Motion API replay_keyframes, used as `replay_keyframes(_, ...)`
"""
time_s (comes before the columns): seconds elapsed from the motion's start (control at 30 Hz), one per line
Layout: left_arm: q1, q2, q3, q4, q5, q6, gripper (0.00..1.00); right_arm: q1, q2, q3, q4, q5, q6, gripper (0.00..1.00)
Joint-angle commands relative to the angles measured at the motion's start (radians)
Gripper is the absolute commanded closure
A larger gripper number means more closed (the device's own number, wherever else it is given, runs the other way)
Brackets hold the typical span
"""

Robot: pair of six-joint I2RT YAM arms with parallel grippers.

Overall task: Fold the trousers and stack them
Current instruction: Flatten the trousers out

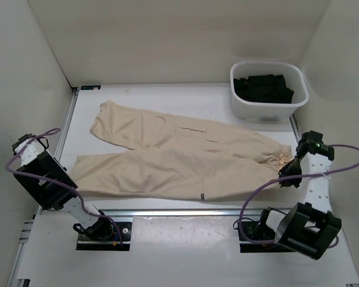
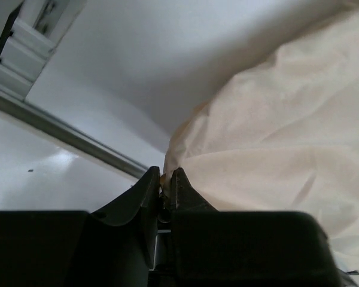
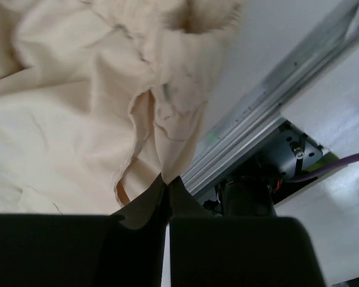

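Note:
The beige trousers [image 1: 167, 161] lie flat across the table, waist at the right and both legs spread out to the left. My left gripper [image 1: 67, 175] is shut on the left end of the near leg. In the left wrist view the closed gripper [image 2: 166, 176] pinches the edge of the trousers [image 2: 275, 119]. My right gripper [image 1: 285, 170] is shut on the near corner of the gathered waist. In the right wrist view the closed gripper [image 3: 167, 179] holds a fold of the trousers [image 3: 60, 119].
A white basket [image 1: 266, 110] with dark clothes in it stands at the back right of the table. Metal rails [image 1: 167, 212] run along the table's near and left edges. White walls close in the sides and back.

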Motion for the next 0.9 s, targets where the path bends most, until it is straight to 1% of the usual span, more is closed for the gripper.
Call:
replay_keyframes(0.0,0.06,-0.055,-0.059,0.093,-0.129,0.006,0.86,-0.051,-0.115,-0.086,0.034,0.081,0.062,1.0)
replay_keyframes(0.07,0.091,-0.064,-0.101,0.104,-0.138,0.006,0.86,-0.091,-0.162,-0.162,0.047,0.104,0.087,1.0)
replay_keyframes(0.1,0.091,-0.064,-0.111,0.115,-0.138,0.006,0.86,-0.138,-0.171,-0.182,0.048,0.104,0.101,1.0)
replay_keyframes(0.23,0.113,-0.11,-0.179,0.124,-0.138,0.006,0.86,-0.201,-0.191,-0.236,0.068,0.123,0.153,1.0)
replay_keyframes(0.27,0.113,-0.133,-0.194,0.124,-0.138,0.006,0.81,-0.214,-0.191,-0.236,0.068,0.151,0.162,1.0)
replay_keyframes(0.3,0.113,-0.142,-0.22,0.133,-0.138,0.006,0.71,-0.214,-0.191,-0.236,0.068,0.163,0.171,0.94)
replay_keyframes(0.33,0.122,-0.152,-0.231,0.133,-0.138,0.006,0.56,-0.214,-0.191,-0.236,0.058,0.176,0.171,0.84)
replay_keyframes(0.37,0.122,-0.161,-0.231,0.133,-0.15,0.006,0.42,-0.223,-0.191,-0.221,0.058,0.188,0.185,0.44)
replay_keyframes(0.4,0.122,-0.161,-0.231,0.133,-0.15,0.006,0.27,-0.223,-0.191,-0.21,0.058,0.188,0.185,0.31)
replay_keyframes(0.47,0.122,-0.17,-0.193,0.121,-0.118,0.006,0.25,-0.223,-0.191,-0.157,0.048,0.197,0.165,0.17)
replay_keyframes(0.5,0.122,-0.202,-0.158,0.092,-0.004,0.006,0.25,-0.223,-0.191,-0.134,0.048,0.187,0.151,0.14)
replay_keyframes(0.53,0.122,-0.218,-0.068,0.046,0.087,0.006,0.26,-0.212,-0.191,-0.109,0.048,0.187,0.151,0.13)
replay_keyframes(0.57,0.11,-0.234,-0.028,0.003,0.171,0.006,0.26,-0.194,-0.191,-0.083,0.048,0.187,0.141,0.13)
replay_keyframes(0.6,0.078,-0.271,0.015,-0.02,0.274,0.006,0.27,-0.179,-0.191,-0.033,0.048,0.187,0.141,0.15)
replay_keyframes(0.67,0.03,-0.285,0.016,0.004,0.314,0.006,0.28,-0.124,-0.18,0.015,0.048,0.219,0.156,0.17)
replay_keyframes(0.7,-0.022,-0.285,0.016,0.024,0.314,0.006,0.28,-0.104,-0.171,0.034,0.061,0.219,0.17,0.21)
replay_keyframes(0.77,-0.065,-0.233,-0.024,0.092,0.269,0.006,0.28,-0.044,-0.149,0.031,0.11,0.205,0.182,0.26)
replay_keyframes(0.8,-0.083,-0.203,-0.039,0.115,0.243,0.006,0.29,-0.027,-0.121,0.011,0.133,0.181,0.197,0.32)
replay_keyframes(0.83,-0.113,-0.129,-0.053,0.138,0.186,0.006,0.29,-0.013,-0.097,-0.012,0.159,0.149,0.197,0.33)
replay_keyframes(0.87,-0.122,-0.092,-0.075,0.17,0.164,0.006,0.31,-0.002,-0.071,-0.058,0.196,0.115,0.217,0.34)
